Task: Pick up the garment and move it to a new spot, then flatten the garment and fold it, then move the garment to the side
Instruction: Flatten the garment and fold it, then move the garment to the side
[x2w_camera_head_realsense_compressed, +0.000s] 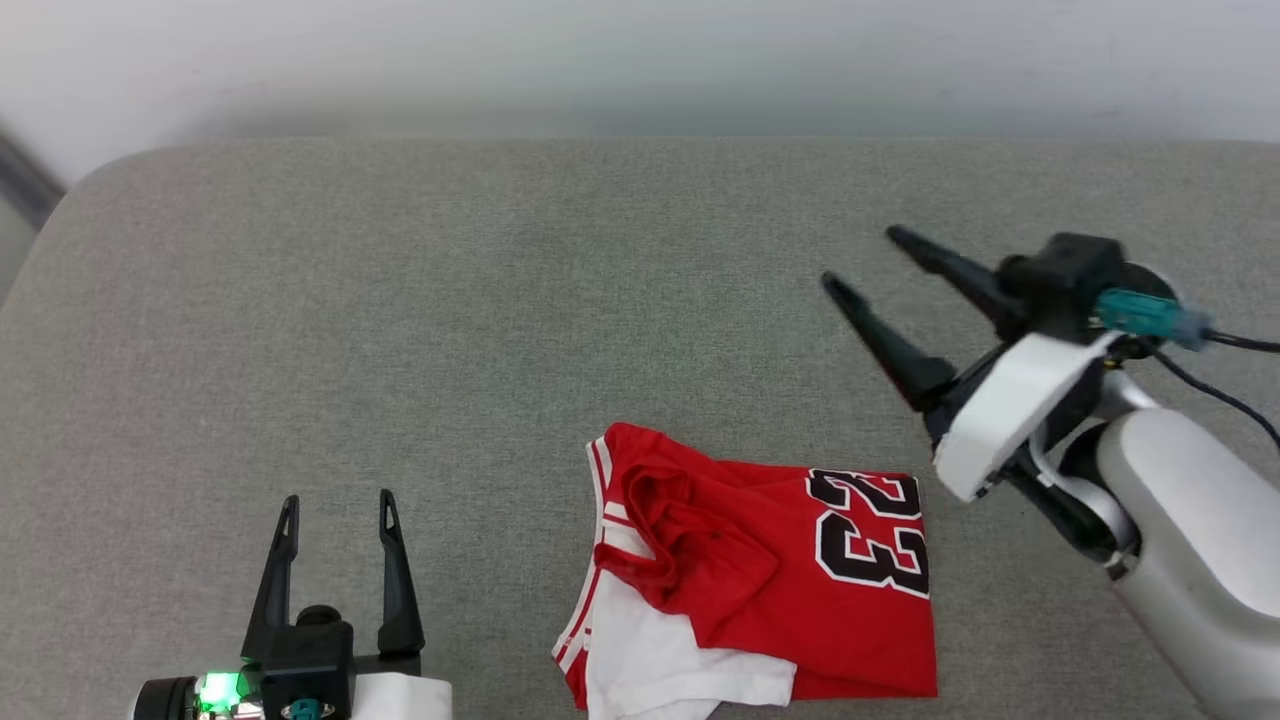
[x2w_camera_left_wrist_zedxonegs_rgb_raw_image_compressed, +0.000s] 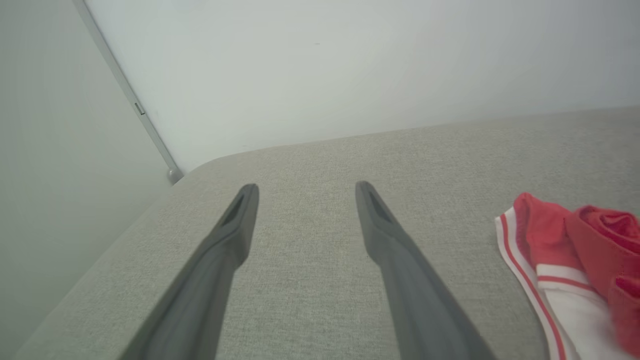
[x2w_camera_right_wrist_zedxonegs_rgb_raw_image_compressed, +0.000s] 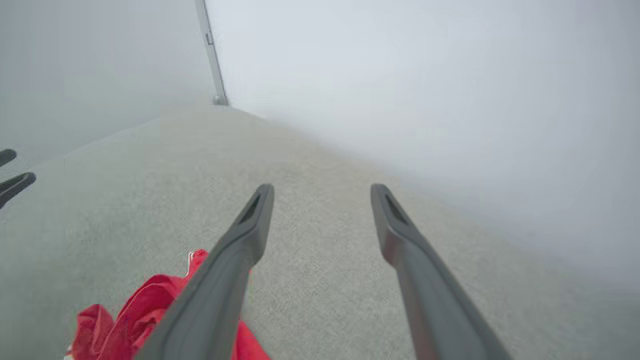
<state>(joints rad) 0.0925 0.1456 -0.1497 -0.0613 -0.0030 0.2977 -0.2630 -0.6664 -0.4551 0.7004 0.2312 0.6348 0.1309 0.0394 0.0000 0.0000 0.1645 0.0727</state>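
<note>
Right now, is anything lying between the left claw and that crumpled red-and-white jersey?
Nothing visible. Just the grey fabric surface lies between the open left gripper and the crumpled red jersey shirt with white sleeves. The open right gripper hovers beyond the shirt's other side.

Grey fabric surface (x2w_camera_head_realsense_compressed: 400, 300) — apparently the table top
</note>
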